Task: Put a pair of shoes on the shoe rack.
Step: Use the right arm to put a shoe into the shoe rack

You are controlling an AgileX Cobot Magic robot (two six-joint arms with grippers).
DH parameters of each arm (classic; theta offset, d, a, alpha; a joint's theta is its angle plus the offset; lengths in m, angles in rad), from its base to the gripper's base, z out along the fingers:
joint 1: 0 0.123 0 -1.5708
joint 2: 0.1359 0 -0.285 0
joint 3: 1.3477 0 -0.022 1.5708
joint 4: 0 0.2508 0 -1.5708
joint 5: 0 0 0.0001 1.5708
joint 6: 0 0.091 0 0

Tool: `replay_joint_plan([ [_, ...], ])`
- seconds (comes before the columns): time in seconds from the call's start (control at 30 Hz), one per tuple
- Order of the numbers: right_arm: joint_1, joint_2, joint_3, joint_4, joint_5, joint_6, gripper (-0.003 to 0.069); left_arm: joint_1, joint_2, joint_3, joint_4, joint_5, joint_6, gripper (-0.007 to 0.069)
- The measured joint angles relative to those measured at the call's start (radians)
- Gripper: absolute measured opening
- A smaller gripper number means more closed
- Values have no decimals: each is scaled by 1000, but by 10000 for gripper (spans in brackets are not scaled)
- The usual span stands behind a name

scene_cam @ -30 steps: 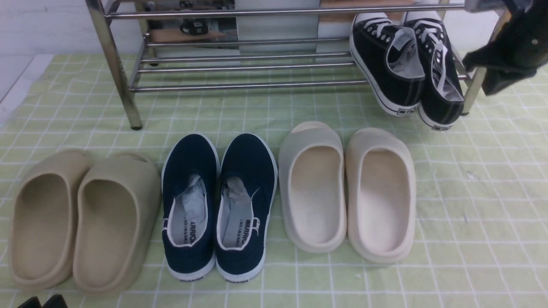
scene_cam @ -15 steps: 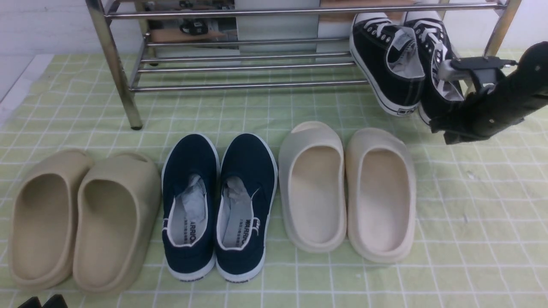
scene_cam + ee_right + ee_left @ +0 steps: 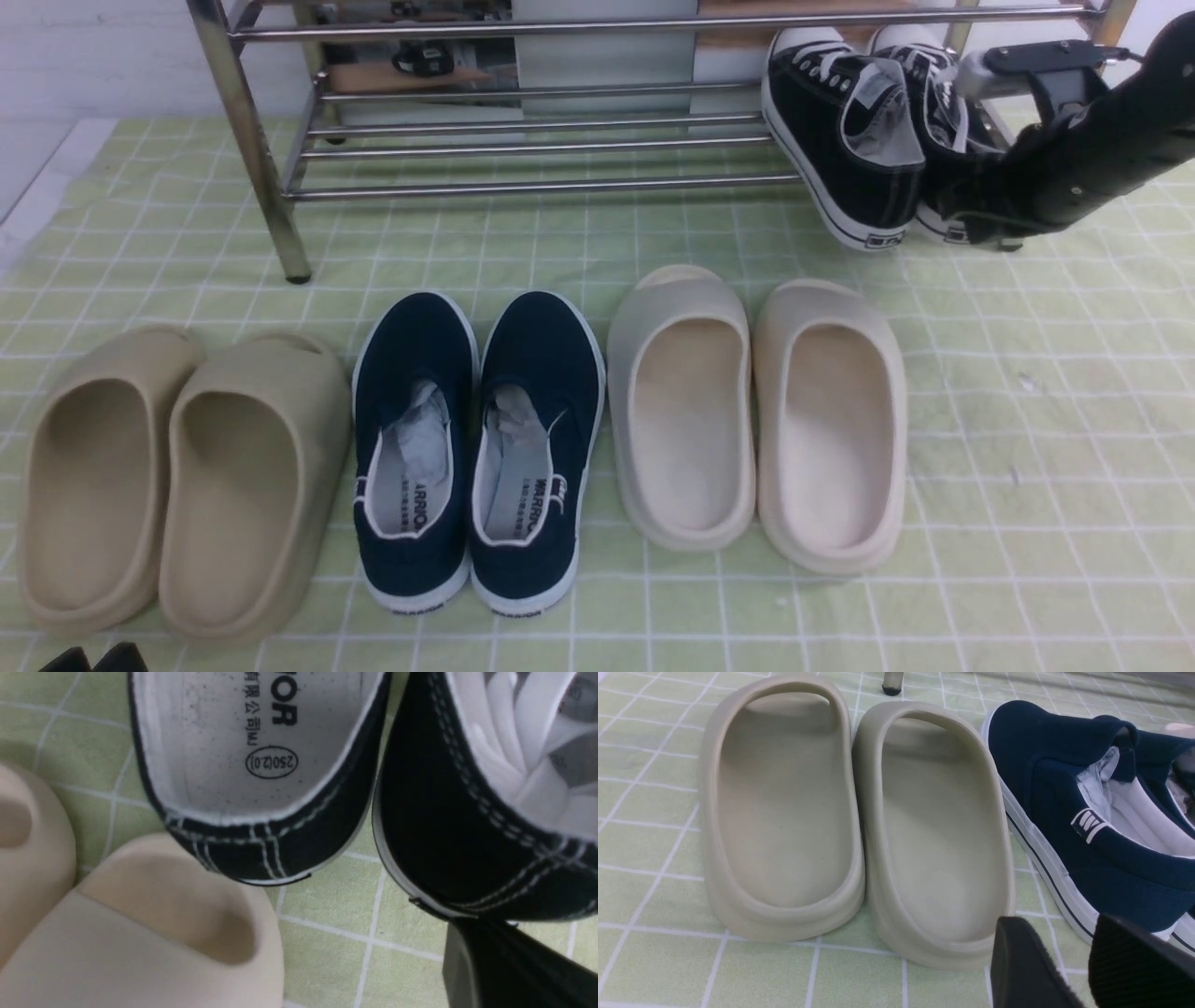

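Observation:
The pair of shoes, two black lace-up sneakers, lies on the lower shelf of the shoe rack (image 3: pixel 523 187) at its right end, heels sticking out over the front bar. The left sneaker (image 3: pixel 845 140) (image 3: pixel 280 835) reaches further forward than the right sneaker (image 3: pixel 938 112) (image 3: pixel 444 835). My right gripper (image 3: pixel 971 229) (image 3: pixel 495 952) is shut and its tip touches the right sneaker's heel from the front; it holds nothing. My left gripper (image 3: pixel 89 658) (image 3: pixel 1057 933) hovers low at the near left edge, open and empty, in front of the tan slippers.
On the green checked cloth in front of the rack stand a tan pair of slippers (image 3: pixel 177 476), a navy pair of slip-on shoes (image 3: pixel 476 448) and a cream pair of slippers (image 3: pixel 756 411). The rack's left leg (image 3: pixel 271 215) stands behind the tan pair.
My right arm came down from the upper right to the right sneaker's heel. That sneaker has slid further back onto the shelf. The left arm and the other shoes stayed still.

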Motion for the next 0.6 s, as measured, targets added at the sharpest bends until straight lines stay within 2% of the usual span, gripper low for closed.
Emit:
replay_joint_plan([
  [0.37,0,-15,-8,-11,24,0,5,0,0,0,0,0,0,239],
  [0.53,0,-101,-20,-15,36,-2,53,0,0,0,0,0,0,239],
  [0.6,0,-143,-28,-15,36,-3,105,0,0,0,0,0,0,239],
])
